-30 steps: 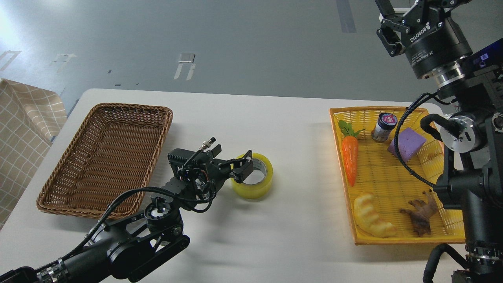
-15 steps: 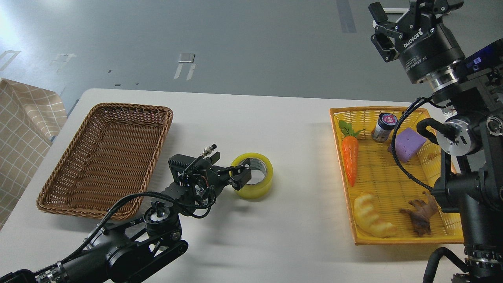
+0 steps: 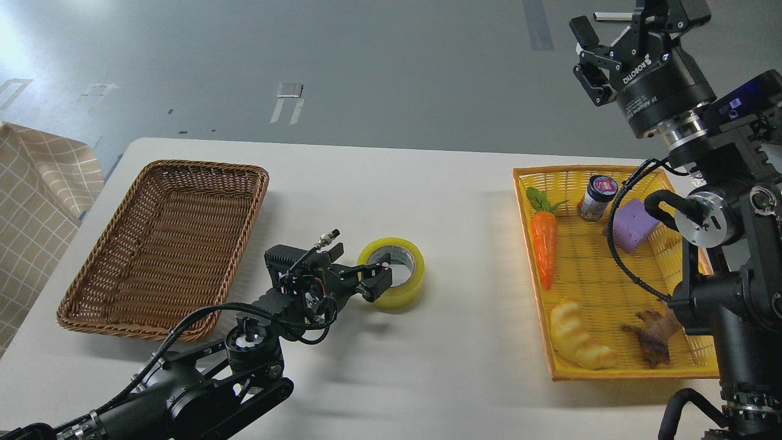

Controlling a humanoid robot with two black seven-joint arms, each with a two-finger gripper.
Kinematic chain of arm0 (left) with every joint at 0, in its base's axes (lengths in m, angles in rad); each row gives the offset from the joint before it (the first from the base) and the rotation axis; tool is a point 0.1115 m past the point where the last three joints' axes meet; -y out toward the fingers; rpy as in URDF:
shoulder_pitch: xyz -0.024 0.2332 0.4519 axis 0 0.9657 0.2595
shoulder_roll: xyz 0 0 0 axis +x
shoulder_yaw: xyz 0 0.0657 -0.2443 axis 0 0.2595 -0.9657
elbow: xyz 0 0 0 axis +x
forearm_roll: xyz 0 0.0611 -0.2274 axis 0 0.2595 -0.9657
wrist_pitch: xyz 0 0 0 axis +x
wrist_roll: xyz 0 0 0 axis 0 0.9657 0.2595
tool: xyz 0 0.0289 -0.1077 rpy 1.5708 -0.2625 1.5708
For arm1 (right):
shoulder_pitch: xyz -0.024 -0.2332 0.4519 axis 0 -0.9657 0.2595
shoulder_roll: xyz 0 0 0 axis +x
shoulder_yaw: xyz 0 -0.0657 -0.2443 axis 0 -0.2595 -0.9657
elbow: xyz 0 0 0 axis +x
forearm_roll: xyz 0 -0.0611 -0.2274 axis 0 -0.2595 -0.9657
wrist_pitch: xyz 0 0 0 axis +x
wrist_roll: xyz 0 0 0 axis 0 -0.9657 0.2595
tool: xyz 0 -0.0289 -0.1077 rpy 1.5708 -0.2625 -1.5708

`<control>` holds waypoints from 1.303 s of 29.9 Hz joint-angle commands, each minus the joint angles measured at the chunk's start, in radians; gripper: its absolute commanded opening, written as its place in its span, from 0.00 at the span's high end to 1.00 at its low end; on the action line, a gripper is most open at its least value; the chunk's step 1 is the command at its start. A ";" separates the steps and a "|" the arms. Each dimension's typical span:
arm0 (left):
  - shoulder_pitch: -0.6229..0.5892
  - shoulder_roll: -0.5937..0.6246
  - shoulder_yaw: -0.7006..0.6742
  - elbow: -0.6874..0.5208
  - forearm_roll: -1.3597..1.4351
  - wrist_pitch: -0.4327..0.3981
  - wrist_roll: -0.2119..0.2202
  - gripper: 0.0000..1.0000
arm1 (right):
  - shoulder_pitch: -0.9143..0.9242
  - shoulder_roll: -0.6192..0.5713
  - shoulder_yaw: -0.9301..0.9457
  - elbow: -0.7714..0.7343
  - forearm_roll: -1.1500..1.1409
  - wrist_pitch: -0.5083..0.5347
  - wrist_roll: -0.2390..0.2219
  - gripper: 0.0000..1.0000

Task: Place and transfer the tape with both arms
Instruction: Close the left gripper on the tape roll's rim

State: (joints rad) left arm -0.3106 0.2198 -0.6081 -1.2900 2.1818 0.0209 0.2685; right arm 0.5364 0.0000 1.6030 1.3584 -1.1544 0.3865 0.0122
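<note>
The left hand (image 3: 374, 276) is open, now straddling the tape (image 3: 393, 272) wall; closing comes next. The right hand (image 3: 602, 46), spread, stays raised.

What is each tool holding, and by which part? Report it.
Left tool holds nothing yet, open around the translucent yellow packing tape roll at its near-left wall. Right tool holds nothing.

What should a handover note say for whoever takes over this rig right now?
Left gripper: open around the near-left wall of the tape, which sits on the white table between the baskets.
Right gripper: raised above the yellow basket, open, holding nothing.
Done: tape is out on the table, the left open around its wall.
Left: grip it and carry it into the empty brown wicker basket, presumably the destination.
</note>
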 commanded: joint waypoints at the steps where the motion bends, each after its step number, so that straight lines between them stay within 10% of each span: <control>1: 0.004 0.003 0.001 0.000 0.000 -0.002 -0.002 0.02 | -0.001 0.000 0.000 -0.004 0.001 0.000 0.000 0.00; 14: 0.004 -0.028 0.001 0.000 0.000 -0.044 -0.043 0.04 | -0.007 0.000 0.002 -0.022 0.002 -0.006 0.000 0.00; 39: -0.010 0.006 -0.005 0.000 -0.002 -0.182 -0.068 0.89 | -0.042 0.000 0.003 -0.027 0.002 -0.014 0.002 0.00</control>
State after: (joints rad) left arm -0.3180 0.2154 -0.6123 -1.2921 2.1802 -0.1536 0.1987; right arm 0.4983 0.0000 1.6075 1.3309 -1.1520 0.3746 0.0139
